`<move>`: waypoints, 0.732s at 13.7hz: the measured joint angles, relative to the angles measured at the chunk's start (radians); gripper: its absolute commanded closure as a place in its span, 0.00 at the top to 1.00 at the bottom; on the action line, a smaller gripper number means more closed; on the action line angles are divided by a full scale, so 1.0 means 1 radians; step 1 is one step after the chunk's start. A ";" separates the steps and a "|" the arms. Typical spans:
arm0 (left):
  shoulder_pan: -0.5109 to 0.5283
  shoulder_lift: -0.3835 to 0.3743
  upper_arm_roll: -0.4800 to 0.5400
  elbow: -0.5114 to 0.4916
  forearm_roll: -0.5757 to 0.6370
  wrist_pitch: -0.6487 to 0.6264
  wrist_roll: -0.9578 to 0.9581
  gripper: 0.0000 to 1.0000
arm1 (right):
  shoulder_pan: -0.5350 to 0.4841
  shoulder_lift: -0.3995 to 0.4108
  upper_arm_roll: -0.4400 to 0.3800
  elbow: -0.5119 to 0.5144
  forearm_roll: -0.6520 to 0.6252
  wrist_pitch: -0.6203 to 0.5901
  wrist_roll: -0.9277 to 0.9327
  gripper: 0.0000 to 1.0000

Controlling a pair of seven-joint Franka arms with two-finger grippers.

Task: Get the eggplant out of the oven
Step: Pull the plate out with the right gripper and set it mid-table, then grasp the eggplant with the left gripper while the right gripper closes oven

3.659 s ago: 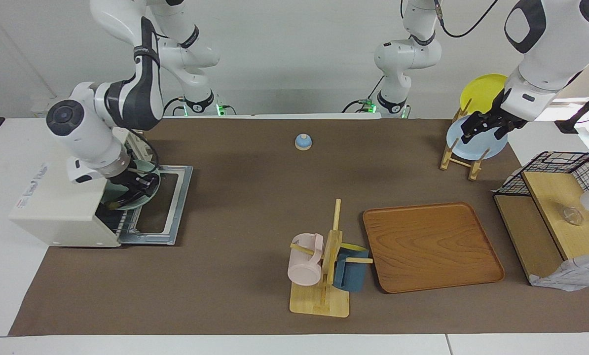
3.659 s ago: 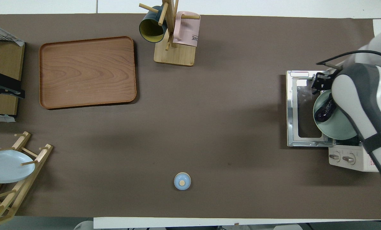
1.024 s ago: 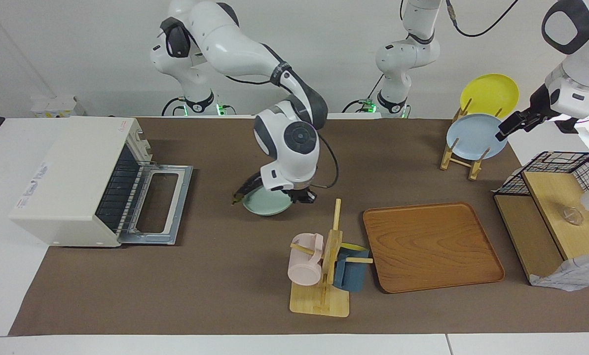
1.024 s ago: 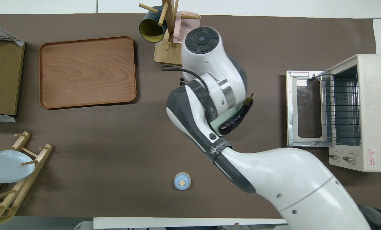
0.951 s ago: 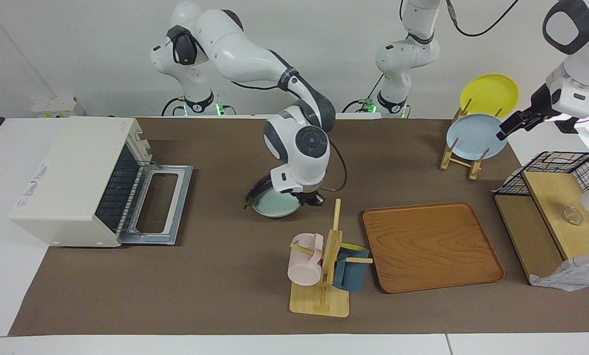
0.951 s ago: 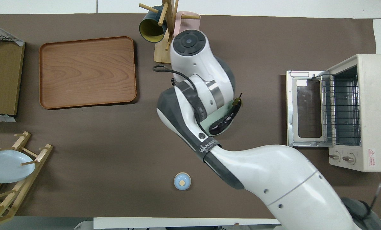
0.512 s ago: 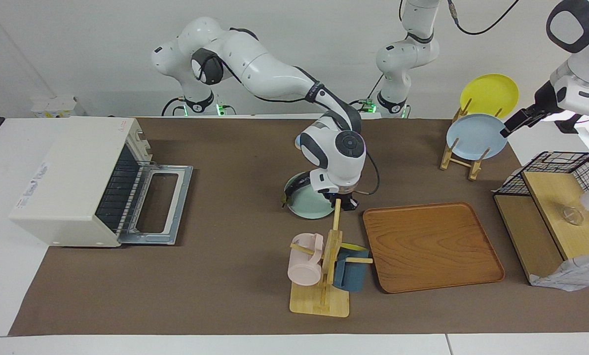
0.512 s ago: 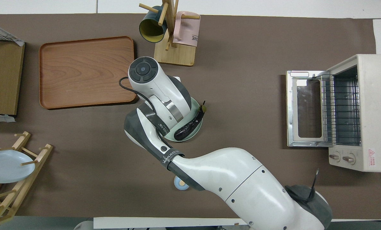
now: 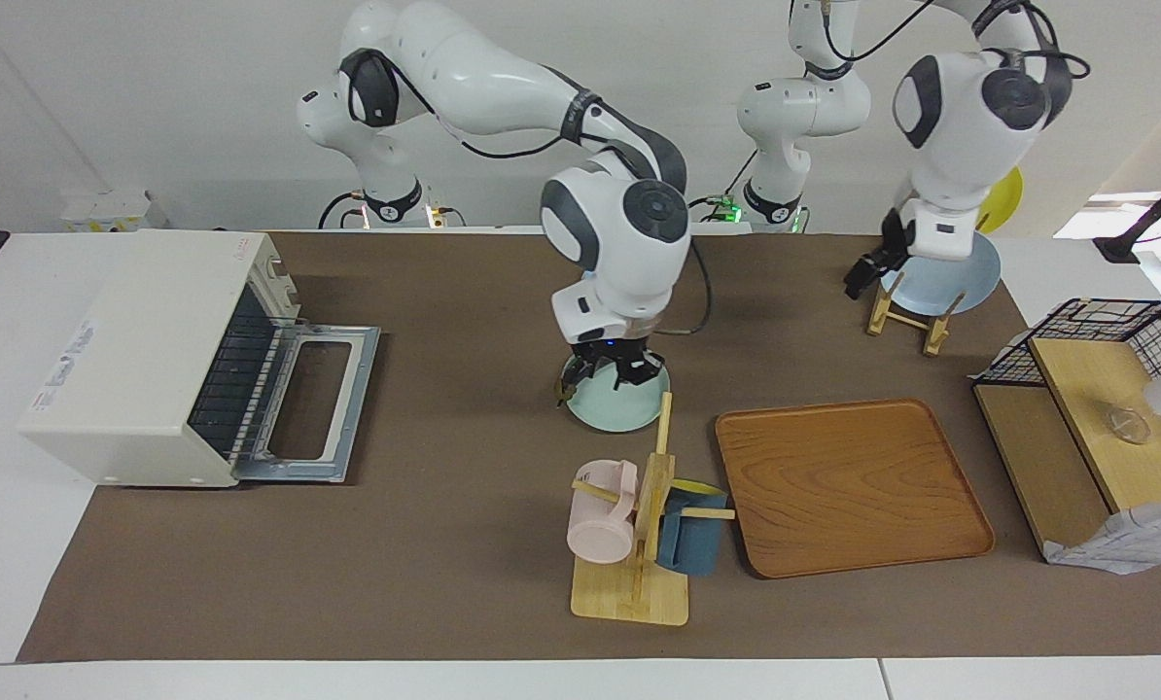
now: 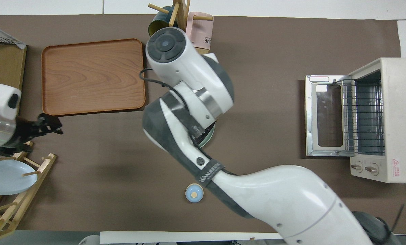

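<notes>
The eggplant (image 9: 567,380) lies on a mint green plate (image 9: 619,408) that stands on the table mat, nearer to the robots than the mug tree. Only its dark end at the plate's rim toward the right arm's end shows. My right gripper (image 9: 619,370) hangs open just above the plate, holding nothing. In the overhead view the right arm covers the eggplant, and only a strip of the plate (image 10: 209,136) shows. The oven (image 9: 133,350) stands at the right arm's end with its door (image 9: 323,399) folded down and its rack bare. My left gripper (image 9: 861,278) hovers beside the plate rack.
A wooden tray (image 9: 848,486) lies toward the left arm's end of the plate. A mug tree (image 9: 639,525) holds a pink and a blue mug. A plate rack (image 9: 916,301) holds a blue and a yellow plate. A small blue knobbed object (image 10: 194,193) sits nearer to the robots. A shelf with a wire basket (image 9: 1096,389) stands at the left arm's end.
My right arm carried the plate with the eggplant out of the oven to the table's middle, set it down, let go and rose. My left gripper swung in to beside the plate rack.
</notes>
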 measured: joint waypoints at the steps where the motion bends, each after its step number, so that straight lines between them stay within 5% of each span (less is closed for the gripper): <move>1: -0.095 0.015 -0.003 -0.019 -0.001 0.063 -0.137 1.00 | -0.047 -0.077 -0.001 -0.126 -0.002 0.049 -0.086 0.05; 4: -0.380 0.163 -0.010 -0.017 -0.005 0.271 -0.558 1.00 | -0.202 -0.263 -0.003 -0.508 -0.009 0.225 -0.346 0.00; 6: -0.483 0.296 -0.010 0.051 -0.064 0.339 -0.806 1.00 | -0.288 -0.341 -0.003 -0.717 -0.017 0.341 -0.475 0.00; 10: -0.533 0.466 -0.008 0.176 -0.165 0.421 -1.230 0.99 | -0.415 -0.379 -0.003 -0.886 -0.031 0.458 -0.596 0.00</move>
